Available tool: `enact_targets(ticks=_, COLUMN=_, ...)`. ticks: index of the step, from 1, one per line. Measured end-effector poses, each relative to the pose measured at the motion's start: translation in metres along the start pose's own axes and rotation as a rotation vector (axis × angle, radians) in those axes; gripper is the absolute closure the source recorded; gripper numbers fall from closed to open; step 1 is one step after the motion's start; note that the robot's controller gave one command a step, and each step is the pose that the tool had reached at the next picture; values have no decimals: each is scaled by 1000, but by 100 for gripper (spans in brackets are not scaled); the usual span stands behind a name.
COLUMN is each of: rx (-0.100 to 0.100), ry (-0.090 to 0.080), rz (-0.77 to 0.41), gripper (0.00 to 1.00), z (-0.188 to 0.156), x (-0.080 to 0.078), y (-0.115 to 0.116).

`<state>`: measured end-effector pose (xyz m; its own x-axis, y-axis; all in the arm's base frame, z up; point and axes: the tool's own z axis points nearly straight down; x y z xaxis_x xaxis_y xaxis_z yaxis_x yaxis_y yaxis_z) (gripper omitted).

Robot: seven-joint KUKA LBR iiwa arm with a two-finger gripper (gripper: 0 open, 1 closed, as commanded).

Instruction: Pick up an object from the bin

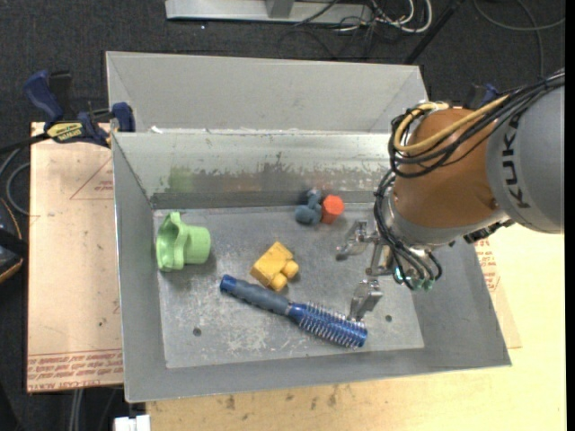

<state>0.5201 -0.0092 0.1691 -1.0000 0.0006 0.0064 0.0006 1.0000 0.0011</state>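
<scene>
My gripper [358,269] hangs over the right part of the bin floor, its two fingers spread apart, one fingertip [349,243] toward the back and one toward the front, with nothing between them. A blue hairbrush [296,311] lies diagonally along the front, and its bristle head ends just in front of the front fingertip. A yellow block-shaped toy [275,266] sits in the middle, left of the gripper. A small blue and orange toy [320,207] rests by the back wall, behind the gripper.
A green plastic cup-like piece [181,243] lies at the far left of the bin. The arm with its orange cover and cables overhangs the bin's right side. Bare floor stretches along the front left.
</scene>
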Motion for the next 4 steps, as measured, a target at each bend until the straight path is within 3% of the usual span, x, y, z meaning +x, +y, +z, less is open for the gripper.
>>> enact_targets(ticks=1, rx=0, ry=-19, rz=-68, gripper=0, z=96, x=20, y=11)
enact_targets(ticks=2, rx=0, ry=-24, rz=-69, gripper=100, z=93, x=19, y=11)
enact_targets(ticks=3, rx=0, ry=-15, rz=-32, gripper=100, z=-23, x=16, y=19)
enact_targets(ticks=4, rx=1, ry=-11, rz=-107, gripper=100, z=-63, x=18, y=21)
